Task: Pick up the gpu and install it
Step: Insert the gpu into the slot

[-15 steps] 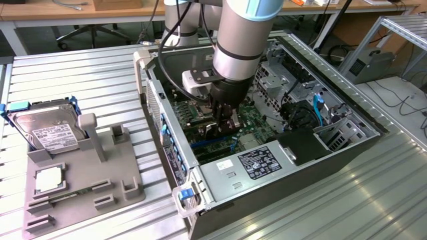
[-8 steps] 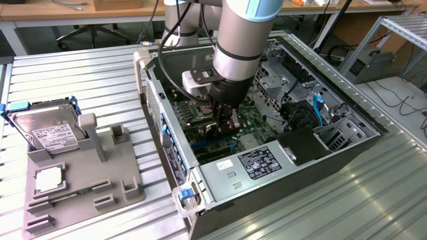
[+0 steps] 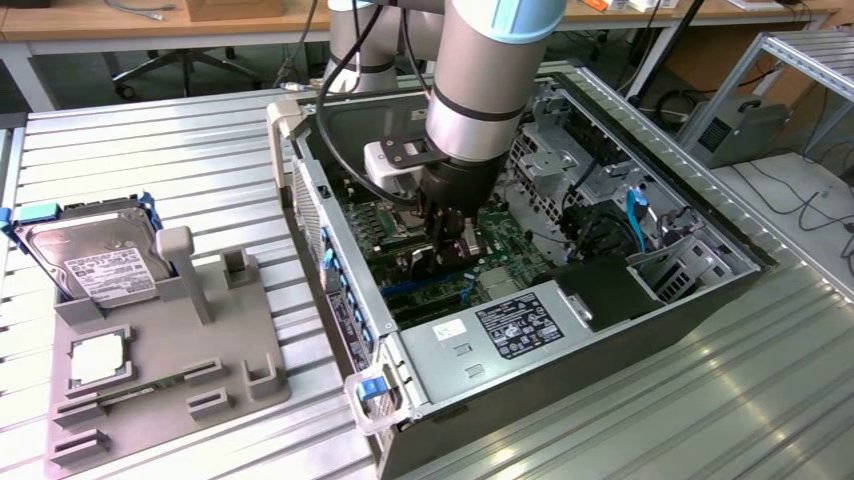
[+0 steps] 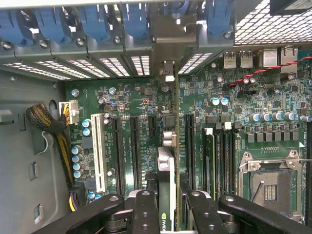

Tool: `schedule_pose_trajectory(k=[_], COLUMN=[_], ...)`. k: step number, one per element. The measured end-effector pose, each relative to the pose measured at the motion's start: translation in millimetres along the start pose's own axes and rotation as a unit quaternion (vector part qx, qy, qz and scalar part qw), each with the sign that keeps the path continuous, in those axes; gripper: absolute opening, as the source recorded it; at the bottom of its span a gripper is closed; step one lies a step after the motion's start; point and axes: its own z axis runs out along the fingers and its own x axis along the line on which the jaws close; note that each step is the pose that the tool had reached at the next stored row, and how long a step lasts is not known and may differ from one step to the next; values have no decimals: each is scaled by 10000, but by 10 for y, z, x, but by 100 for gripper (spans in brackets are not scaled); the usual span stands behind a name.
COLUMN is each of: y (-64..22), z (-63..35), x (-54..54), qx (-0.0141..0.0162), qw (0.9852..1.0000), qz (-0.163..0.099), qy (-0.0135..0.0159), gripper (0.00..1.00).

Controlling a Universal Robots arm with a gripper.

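Observation:
My gripper (image 3: pixel 447 238) is lowered inside the open computer case (image 3: pixel 694 300), just above the green motherboard (image 3: pixel 514 240). It is shut on the gpu (image 3: pixel 454 250), a thin dark card held upright on its edge. In the wrist view the gpu (image 4: pixel 168 165) runs edge-on between the two black fingers (image 4: pixel 145 212), and my gripper (image 4: pixel 168 212) clamps it from both sides. Its metal bracket end (image 4: pixel 165 73) reaches the rear slot openings of the case. The card stands in line with the black expansion slots (image 4: pixel 135 151) on the motherboard (image 4: pixel 229 146). I cannot tell whether its lower edge is seated.
A silver hard drive (image 3: pixel 94 262) in a blue frame stands on a grey fixture (image 3: pixel 200 340) at the exterior view's left, with a small square chip (image 3: pixel 96 358) near it. Inside the case are the power supply (image 3: pixel 521 325), a white slot (image 4: pixel 100 151), a CPU socket (image 4: pixel 270 183) and cables (image 4: pixel 48 122).

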Motion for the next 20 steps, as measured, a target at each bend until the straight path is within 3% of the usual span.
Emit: schedule_pose_trajectory(k=[6, 20], y=[0, 0], z=[0, 42], x=[0, 2], qx=[-2, -2], qw=[9999, 9999], qz=[-128, -118], qy=[-1, -1], gripper=[27, 27])
